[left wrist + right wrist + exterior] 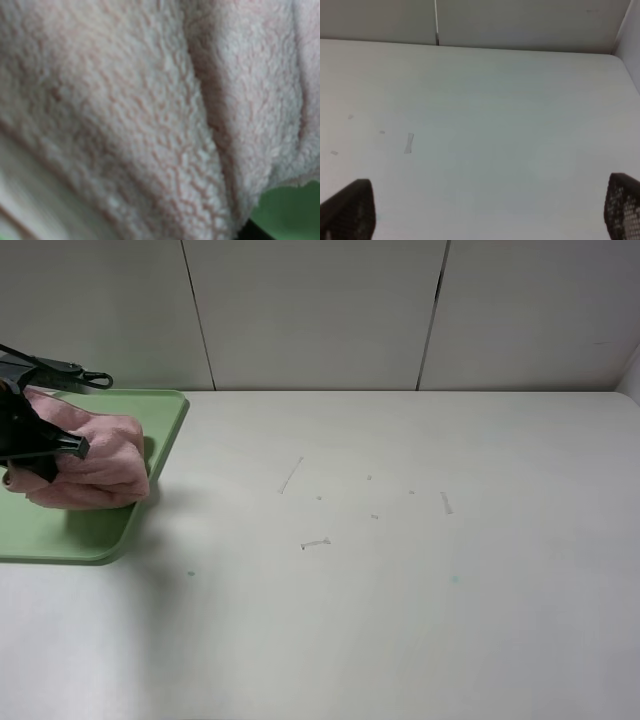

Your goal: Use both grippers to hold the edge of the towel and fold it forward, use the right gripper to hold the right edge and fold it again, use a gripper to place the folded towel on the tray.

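At the far left of the high view, the left gripper has its jaws clamped narrowly on the towel, which is bunched into a thick pink folded bundle. The bundle sits over the tray, the light green tray lying at the left edge of the table; whether the towel's underside is touching the tray floor or hanging just above it cannot be told, though a shadow falls on the green surface beside it. In the left wrist view the plush towel fills nearly the whole picture, with 2 fat folds pressed together and a sliver of the green tray showing past them. The right gripper appears only in its own wrist view, its 2 dark fingertips standing wide apart over bare table, holding nothing.
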Motion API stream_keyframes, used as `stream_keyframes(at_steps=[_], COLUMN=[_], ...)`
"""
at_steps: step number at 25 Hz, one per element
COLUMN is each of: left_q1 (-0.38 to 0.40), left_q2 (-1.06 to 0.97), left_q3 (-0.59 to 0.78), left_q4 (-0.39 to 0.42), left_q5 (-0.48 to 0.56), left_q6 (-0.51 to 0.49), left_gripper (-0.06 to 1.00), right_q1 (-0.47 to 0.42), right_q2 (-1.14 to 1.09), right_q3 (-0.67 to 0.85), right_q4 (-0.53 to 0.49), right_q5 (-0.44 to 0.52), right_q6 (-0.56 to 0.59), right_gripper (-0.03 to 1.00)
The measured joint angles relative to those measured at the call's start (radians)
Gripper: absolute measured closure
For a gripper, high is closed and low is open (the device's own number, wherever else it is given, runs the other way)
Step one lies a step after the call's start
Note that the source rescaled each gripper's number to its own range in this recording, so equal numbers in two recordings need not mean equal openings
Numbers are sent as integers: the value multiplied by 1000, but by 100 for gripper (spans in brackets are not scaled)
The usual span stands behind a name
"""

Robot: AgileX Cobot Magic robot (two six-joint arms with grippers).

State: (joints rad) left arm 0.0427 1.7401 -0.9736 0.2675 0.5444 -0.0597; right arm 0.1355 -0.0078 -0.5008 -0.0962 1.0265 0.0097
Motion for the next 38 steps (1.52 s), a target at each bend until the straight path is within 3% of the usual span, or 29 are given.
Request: stream_keyframes(at_steps=[2,5,8,24,31,38], left_q1=[0,0,0,0,0,-2], left_q2=[0,0,0,-108,-224,-367], left_q3=[0,0,0,0,1,1], left_q4=[2,1,1,1,0,-70], left_q5=[1,3,15,60,211,398], left_q6=[0,0,0,0,0,0], left_gripper=[58,14,0,-5,-5,-5], right_q1=[0,0,0,0,0,0], right_q2=[0,0,0,0,0,0], right_q3=[0,0,0,0,0,0], right_q4=[0,0,0,0,0,0], right_q5=[0,0,0,0,0,0], right_q6=[0,0,0,0,0,0], right_gripper=[-3,-3,-3,-3,-3,-3])
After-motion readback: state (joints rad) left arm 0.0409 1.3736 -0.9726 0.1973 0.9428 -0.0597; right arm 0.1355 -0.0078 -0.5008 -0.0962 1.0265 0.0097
